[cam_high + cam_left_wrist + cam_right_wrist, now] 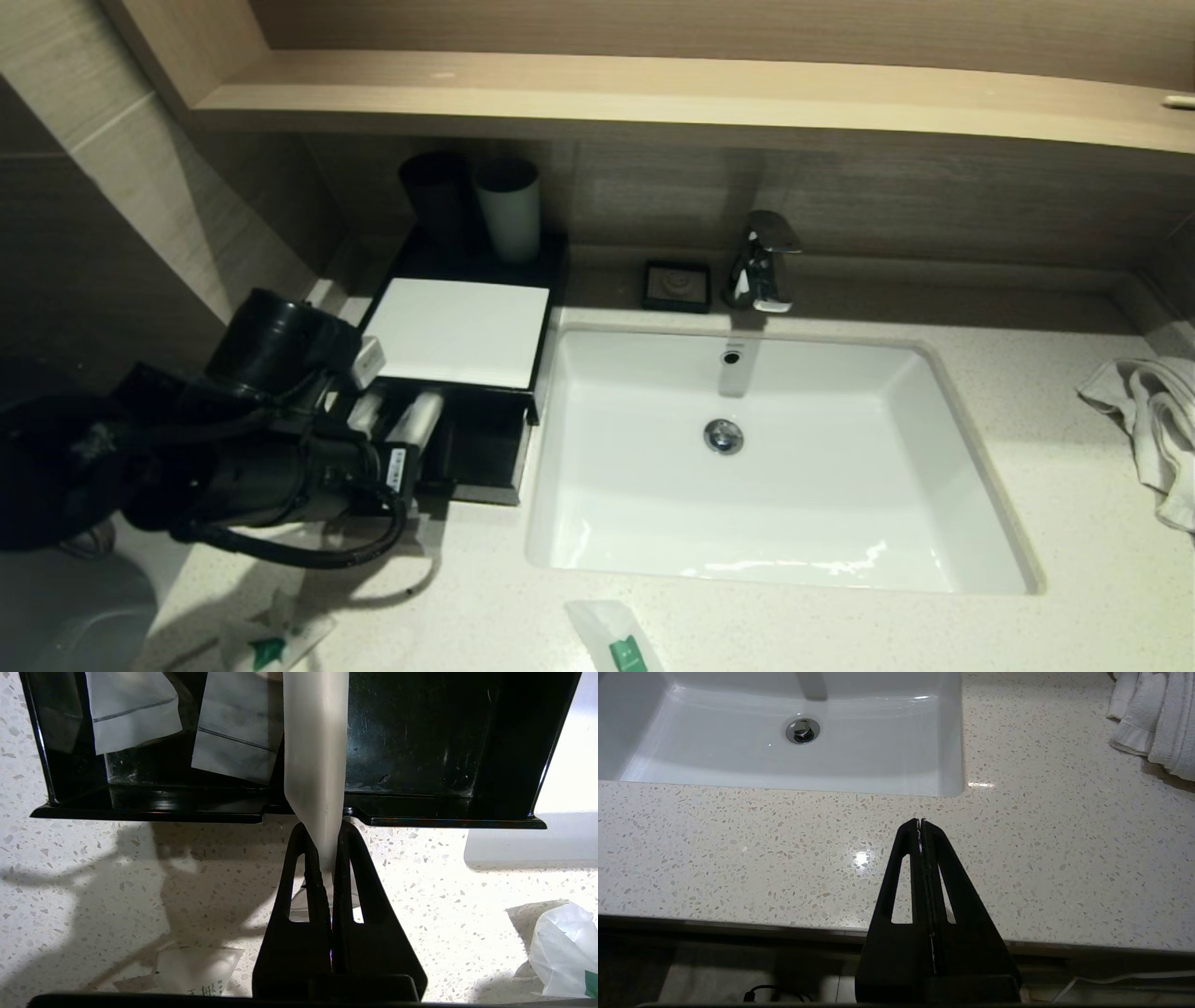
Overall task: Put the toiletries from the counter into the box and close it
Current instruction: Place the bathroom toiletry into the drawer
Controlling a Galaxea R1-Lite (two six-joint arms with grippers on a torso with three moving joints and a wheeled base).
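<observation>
Head view: the box (457, 332) has its drawer (476, 448) open; two sachets (624, 644) remain on the table (1027, 392). Left wrist view: the left gripper (327, 858) is clamped on a sachet (315, 765) over the drawer. Right wrist view: the right gripper (920, 823) is closed and empty. Closing remains.

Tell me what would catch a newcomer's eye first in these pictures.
Probably the left gripper, shut on a pale wrapped sachet that reaches over the open drawer of the black box, left of the white sink. Two sachets already lie in the drawer, and green-labelled ones wait on the counter's front edge. The right gripper hangs shut over bare counter.
</observation>
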